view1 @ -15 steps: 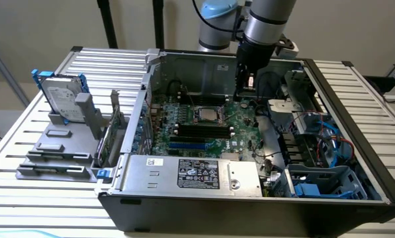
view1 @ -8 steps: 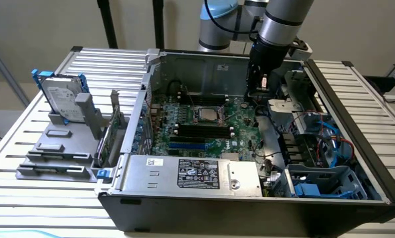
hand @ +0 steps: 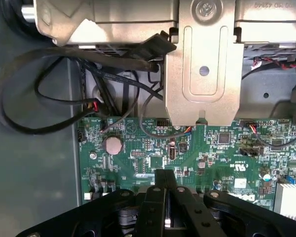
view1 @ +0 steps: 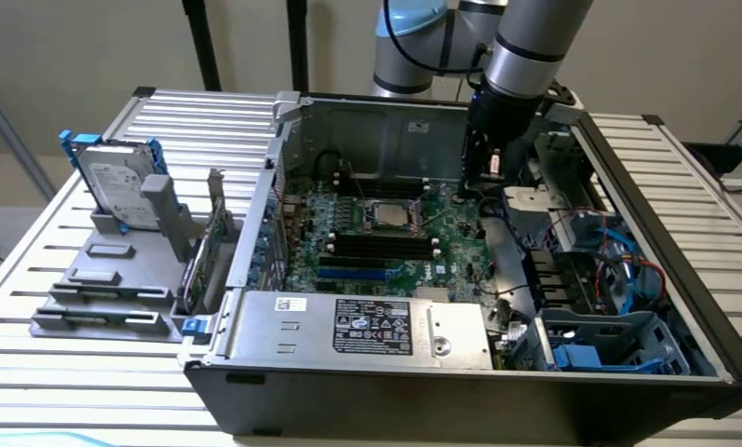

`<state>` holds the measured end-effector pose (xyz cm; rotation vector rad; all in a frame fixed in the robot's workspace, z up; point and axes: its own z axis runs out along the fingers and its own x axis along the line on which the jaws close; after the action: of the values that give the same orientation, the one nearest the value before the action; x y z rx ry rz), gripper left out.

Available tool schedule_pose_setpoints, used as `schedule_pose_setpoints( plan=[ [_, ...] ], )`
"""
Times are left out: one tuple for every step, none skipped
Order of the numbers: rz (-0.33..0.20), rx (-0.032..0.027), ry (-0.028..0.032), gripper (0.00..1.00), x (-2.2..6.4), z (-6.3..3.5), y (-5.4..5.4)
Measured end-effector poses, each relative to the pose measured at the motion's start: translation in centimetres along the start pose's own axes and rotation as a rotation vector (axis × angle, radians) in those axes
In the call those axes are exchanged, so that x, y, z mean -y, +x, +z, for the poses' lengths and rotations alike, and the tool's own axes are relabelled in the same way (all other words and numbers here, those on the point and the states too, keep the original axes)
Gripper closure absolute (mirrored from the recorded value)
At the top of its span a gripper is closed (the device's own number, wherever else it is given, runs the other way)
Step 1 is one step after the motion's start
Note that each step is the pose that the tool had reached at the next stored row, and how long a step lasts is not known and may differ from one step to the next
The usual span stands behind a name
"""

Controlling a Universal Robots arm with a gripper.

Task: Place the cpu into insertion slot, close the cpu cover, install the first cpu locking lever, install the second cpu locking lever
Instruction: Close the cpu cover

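CPU (view1: 391, 212) shows on my exterior feed as a pale silvery square seated in the socket (view1: 411, 222), at the middle of the green motherboard (view1: 345, 268) inside the open computer case (view1: 470, 405). A thin metal cover (view1: 371, 210) frames it. From here I cannot tell whether that cover is pressed fully down or whether either lever is hooked.

The gripper (view1: 486, 182) hangs off the arm, away from the socket toward the exterior view's right and a little further back in the case, close to the board's edge. It is apart from the socket and touches neither the CPU nor the cover.

On my wrist feed the gripper (hand: 166, 176) has its two black fingers (hand: 158, 197) pressed together, over the edge of the motherboard (hand: 217, 148). A round coin battery (hand: 112, 144) sits on the board just beyond the fingertips, and a bent metal bracket (hand: 202, 84) overlaps the board's far edge, with black cables (hand: 49, 54) looping beside it.

Nearer the camera than the socket, a grey power supply (view1: 371, 326) lies across the case. Well off to the exterior view's left of the socket, outside the case, a hard drive (view1: 113, 177) stands in a blue holder on the slatted bench (view1: 196, 121).
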<state>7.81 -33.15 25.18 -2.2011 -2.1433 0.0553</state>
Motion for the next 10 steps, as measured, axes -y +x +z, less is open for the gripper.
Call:
schedule_pose_setpoints(
  plan=[
    [-0.001,0.0001,0.0,0.89,0.08,0.19,0.0],
    [-0.001,0.0001,0.0,0.89,0.23,0.38,0.0],
    [-0.001,0.0001,0.0,0.89,0.48,0.59,0.0],
    [-0.001,0.0002,0.0,0.89,0.74,0.79,0.0],
    [-0.001,0.0,0.0001,0.89,1.0,0.99,-0.1],
    [-0.001,0.0003,0.0001,0.89,1.18,1.17,-0.1],
    [-0.001,0.0001,0.0006,0.89,1.29,1.28,-0.1],
    [-0.001,0.0004,0.0025,0.89,1.39,1.29,-0.1],
    [-0.001,0.0007,0.0066,0.89,1.5,1.3,-0.1],
    [-0.001,0.0015,0.0123,0.89,1.63,1.31,-0.1]
  ],
)
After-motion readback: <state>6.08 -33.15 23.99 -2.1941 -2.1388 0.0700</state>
